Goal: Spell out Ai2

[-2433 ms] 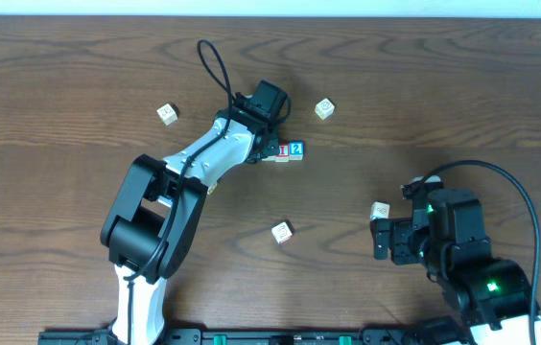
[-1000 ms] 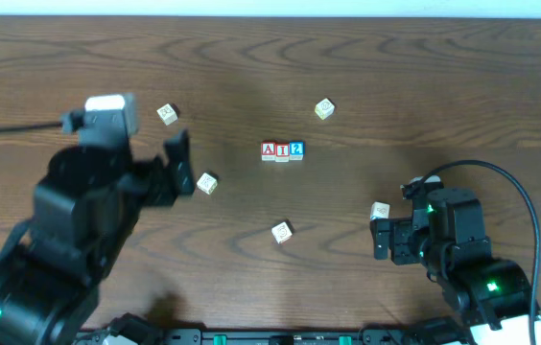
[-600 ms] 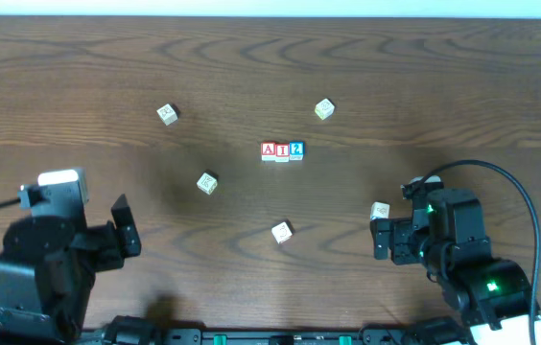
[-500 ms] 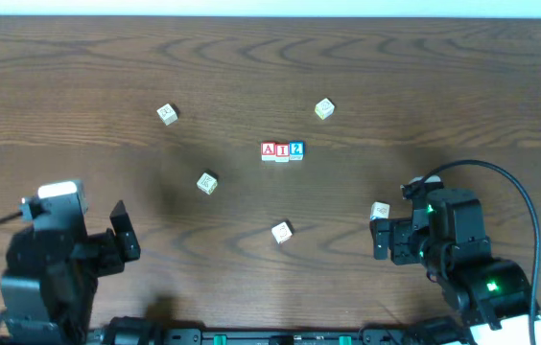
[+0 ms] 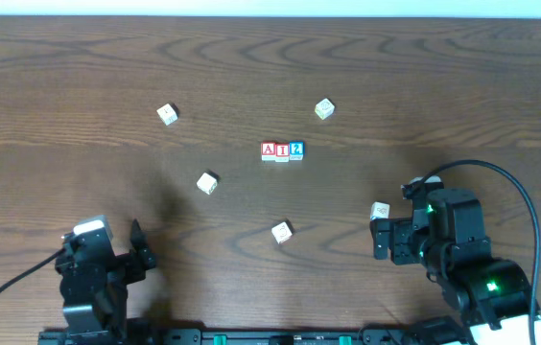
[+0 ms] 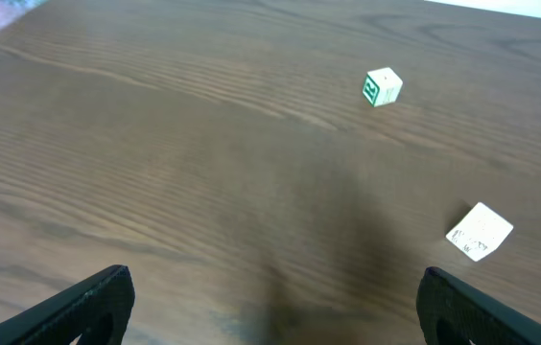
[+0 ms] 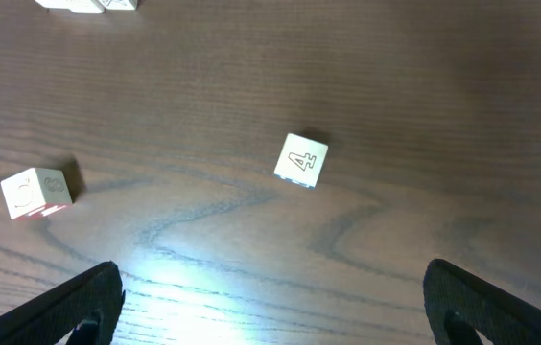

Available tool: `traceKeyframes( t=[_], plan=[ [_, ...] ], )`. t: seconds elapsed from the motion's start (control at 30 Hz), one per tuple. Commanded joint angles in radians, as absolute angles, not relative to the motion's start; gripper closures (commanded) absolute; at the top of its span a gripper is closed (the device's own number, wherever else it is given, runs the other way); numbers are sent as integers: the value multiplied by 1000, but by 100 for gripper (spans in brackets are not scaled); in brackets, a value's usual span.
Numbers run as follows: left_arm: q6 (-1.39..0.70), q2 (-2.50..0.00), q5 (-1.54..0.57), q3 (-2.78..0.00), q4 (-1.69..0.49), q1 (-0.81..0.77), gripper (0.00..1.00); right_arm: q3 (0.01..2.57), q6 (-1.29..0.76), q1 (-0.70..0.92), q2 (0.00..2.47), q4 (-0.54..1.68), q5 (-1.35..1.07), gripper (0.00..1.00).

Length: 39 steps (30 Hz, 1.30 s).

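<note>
Three letter cubes stand in a tight row at mid-table: the red A, the red I and the blue 2, left to right. Both grippers are far from the row. My left gripper is near the front left edge; in its wrist view the left gripper is open over bare wood. At the front right my right gripper hangs just below a pale cube; in its wrist view the right gripper is open and holds nothing. The row's edge shows at the top left of that view.
Loose pale cubes lie around the row: one at the back left, one at the back right, one left of centre, one in front, and a "4" cube close to the right gripper.
My left arm has pulled back from the letter row to the front left edge, leaving A, I and 2 side by side. The right arm has not moved.
</note>
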<state>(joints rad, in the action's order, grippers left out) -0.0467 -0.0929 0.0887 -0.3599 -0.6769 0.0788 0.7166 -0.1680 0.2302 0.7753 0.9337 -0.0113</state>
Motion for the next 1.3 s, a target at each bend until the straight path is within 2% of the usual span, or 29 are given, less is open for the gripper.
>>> traceKeyframes(
  t=[0.0,0.47,1.27],
  plan=[
    [-29,-47,81,-301,-649,86,5,716,-176,228,772,935,-15,1],
    [-29,-4,80,-155,-645,85,5,716,-176,228,772,935,-15,1],
    [-22,-4,87,-157,-655,85,4,716,-176,228,772,935,-15,1]
  ],
)
